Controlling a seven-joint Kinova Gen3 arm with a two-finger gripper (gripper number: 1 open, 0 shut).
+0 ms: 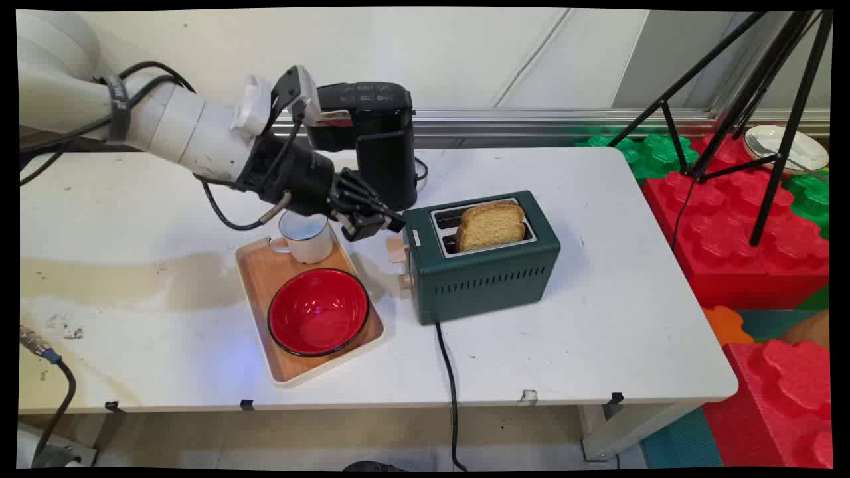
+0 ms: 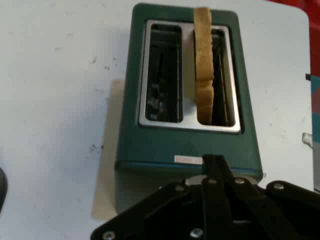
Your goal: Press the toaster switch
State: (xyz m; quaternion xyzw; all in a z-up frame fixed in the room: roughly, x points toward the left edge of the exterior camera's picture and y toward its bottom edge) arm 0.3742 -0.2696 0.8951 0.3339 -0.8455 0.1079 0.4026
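My claw (image 1: 392,226) hangs at the lever end of the dark green metal toaster (image 1: 488,279), its fingers drawn together on nothing, tip just beside the pale wooden lever knob (image 1: 397,250). A rough, golden slice of bread (image 1: 490,224) stands upright in the toaster's right slot. Just beside me on the counter (image 1: 597,332), a wooden tray (image 1: 265,279) carries a glossy red bowl (image 1: 319,312) and a white enamel mug (image 1: 307,238).

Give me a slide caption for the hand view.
Gripper at the end of a green toaster on a white table, one bread slice upright in its right slot.
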